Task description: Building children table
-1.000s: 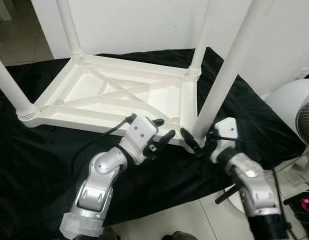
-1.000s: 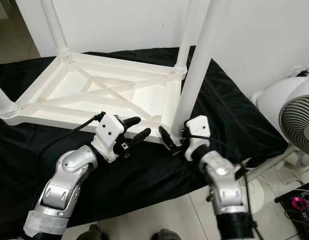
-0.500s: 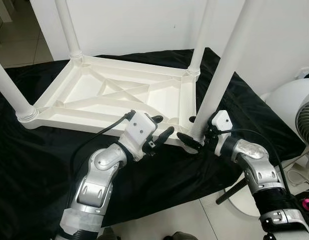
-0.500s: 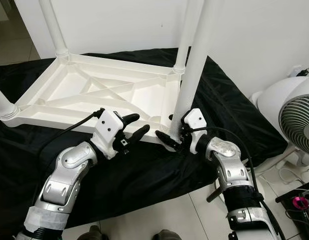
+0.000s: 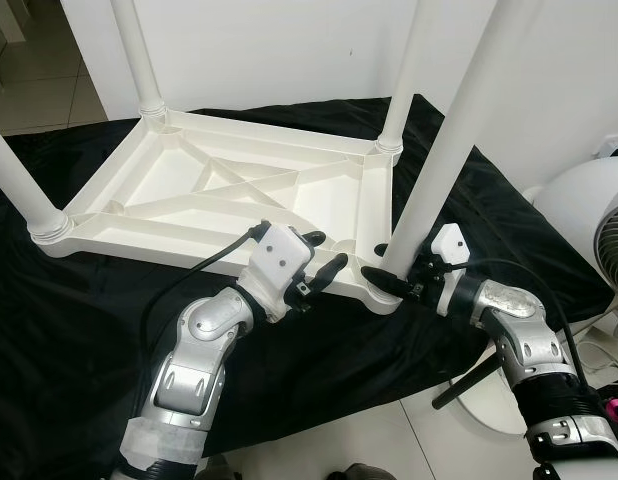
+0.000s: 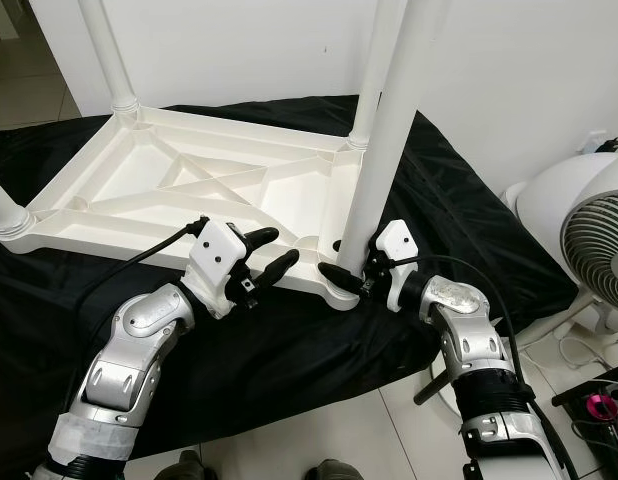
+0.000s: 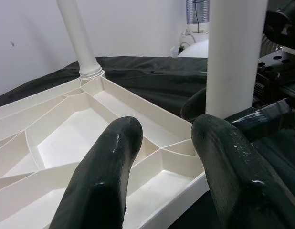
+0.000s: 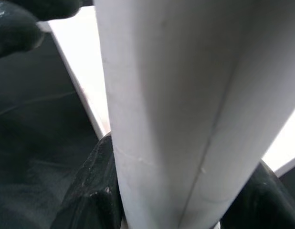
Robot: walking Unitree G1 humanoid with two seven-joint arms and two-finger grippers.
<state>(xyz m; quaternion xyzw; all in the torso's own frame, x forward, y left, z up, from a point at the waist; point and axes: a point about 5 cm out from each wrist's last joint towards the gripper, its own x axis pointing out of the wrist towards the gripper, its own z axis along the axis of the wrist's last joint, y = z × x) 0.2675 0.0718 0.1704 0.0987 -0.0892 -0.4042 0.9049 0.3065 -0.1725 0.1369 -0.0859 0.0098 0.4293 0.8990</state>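
You've got 3 legs seated in the upturned table top (image 5: 239,185). 4th leg (image 5: 444,150) sits clamped between right gripper (image 5: 387,284) jaws at the near corner socket, prob. not locked. Left gripper (image 5: 324,262) open, beside rim.

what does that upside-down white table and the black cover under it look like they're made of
The upside-down white table looks like moulded plastic: smooth, slightly glossy, with thin cast ribs across its underside. The black cover looks like matte woven cloth, since it wrinkles and drapes over the edge. Neither is certain from looks alone.
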